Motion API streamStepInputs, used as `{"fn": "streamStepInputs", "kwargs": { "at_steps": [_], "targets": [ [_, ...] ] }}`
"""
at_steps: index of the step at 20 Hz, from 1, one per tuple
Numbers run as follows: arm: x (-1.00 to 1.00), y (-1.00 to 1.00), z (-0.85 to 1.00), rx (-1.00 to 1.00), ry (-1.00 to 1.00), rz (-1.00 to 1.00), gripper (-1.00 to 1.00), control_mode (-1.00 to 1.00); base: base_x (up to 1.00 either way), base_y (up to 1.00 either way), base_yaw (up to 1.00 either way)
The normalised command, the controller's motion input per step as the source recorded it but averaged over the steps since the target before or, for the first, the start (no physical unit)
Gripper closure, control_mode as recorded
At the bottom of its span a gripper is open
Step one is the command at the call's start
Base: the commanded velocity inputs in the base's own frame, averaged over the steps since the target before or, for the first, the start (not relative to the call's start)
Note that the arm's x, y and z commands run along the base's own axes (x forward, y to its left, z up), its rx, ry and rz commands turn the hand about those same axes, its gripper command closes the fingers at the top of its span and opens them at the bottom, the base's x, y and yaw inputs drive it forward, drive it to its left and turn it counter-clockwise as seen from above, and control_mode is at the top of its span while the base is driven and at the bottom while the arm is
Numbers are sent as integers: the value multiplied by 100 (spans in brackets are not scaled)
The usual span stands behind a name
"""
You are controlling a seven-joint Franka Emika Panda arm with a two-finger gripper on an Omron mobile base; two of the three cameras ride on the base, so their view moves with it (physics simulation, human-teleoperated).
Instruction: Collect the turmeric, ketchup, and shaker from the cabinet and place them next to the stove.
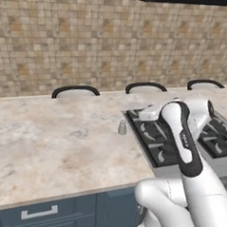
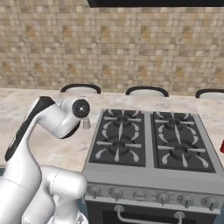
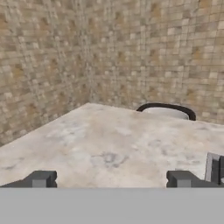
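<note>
The counter (image 3: 109, 144) was seen stretching ahead of the jaws. The stove (image 2: 148, 140) lay beside them. The gripper (image 3: 111, 179) was held wide apart, empty. The shaker (image 1: 122, 127) stood on the counter near the stove's edge, apart from the jaws.

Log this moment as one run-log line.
gripper: open, empty, above counter | shaker: on counter left of stove | turmeric: unseen
</note>
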Motion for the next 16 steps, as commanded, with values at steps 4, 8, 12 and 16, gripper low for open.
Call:
{"fn": "streamStepInputs", "kwargs": {
  "at_steps": [4, 8, 12, 16],
  "targets": [
    [-39, 0, 30, 0, 38, -36, -100, -100, 0, 0, 0],
    [-57, 0, 4, -2, 31, -36, -100, -100, 0, 0, 0],
    [-86, 0, -3, -7, 19, -33, -100, -100, 0, 0, 0],
    [-84, 0, -4, -7, 16, -33, -100, -100, 0, 0, 0]
  ]
}}
